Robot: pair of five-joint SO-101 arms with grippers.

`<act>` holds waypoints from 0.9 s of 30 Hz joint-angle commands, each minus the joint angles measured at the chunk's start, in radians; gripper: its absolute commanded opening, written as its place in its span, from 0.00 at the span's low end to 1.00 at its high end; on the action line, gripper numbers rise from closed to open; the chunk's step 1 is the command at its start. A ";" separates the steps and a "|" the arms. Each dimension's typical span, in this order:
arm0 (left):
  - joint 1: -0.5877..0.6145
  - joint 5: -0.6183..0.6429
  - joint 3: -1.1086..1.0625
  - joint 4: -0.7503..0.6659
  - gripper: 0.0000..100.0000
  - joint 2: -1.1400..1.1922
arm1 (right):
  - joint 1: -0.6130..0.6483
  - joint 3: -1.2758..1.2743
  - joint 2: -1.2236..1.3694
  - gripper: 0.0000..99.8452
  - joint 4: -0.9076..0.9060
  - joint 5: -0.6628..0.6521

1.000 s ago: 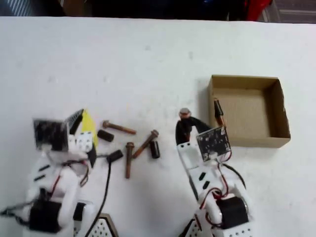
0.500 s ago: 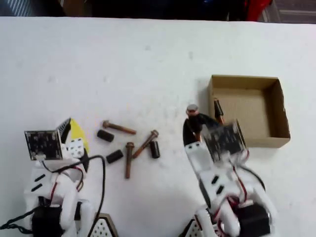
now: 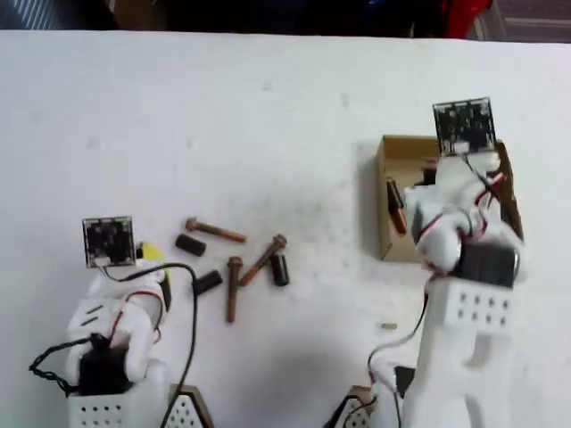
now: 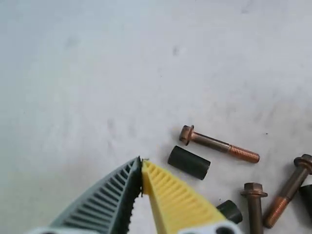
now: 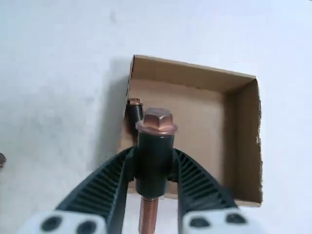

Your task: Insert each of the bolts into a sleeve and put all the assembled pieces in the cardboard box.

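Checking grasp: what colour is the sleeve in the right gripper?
Black sleeve, best in the right wrist view.

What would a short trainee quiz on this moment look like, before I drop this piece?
1. True or false: the right gripper is shut on a sleeved bolt.
2. Pick one: how many loose bolts lie on the table? A two, B three, C five.
3. Short answer: what does the left gripper hold?

Key: 1 true. 2 B. 3 nothing; it is shut and empty.
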State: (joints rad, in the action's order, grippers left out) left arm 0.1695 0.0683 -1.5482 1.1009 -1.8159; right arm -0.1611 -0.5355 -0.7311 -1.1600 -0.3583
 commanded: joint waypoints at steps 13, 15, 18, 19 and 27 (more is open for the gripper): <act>0.004 -0.006 -0.048 0.005 0.02 -0.013 | -0.111 0.069 0.510 0.02 0.386 -0.040; 0.004 -0.006 -0.057 0.005 0.02 -0.013 | -0.111 0.098 0.564 0.02 0.404 -0.040; 0.004 -0.006 -0.074 -0.002 0.02 -0.013 | -0.113 0.170 0.650 0.02 0.383 -0.040; 0.004 -0.006 -0.074 -0.002 0.02 -0.013 | -0.111 0.196 0.682 0.02 0.372 -0.040; 0.004 -0.006 -0.077 -0.002 0.02 -0.013 | -0.062 0.367 0.881 0.02 0.291 -0.040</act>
State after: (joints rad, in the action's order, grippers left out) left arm 0.1695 0.0683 -1.6326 1.1009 -1.8205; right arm -0.2562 -0.2639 0.1389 -0.8439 -0.3890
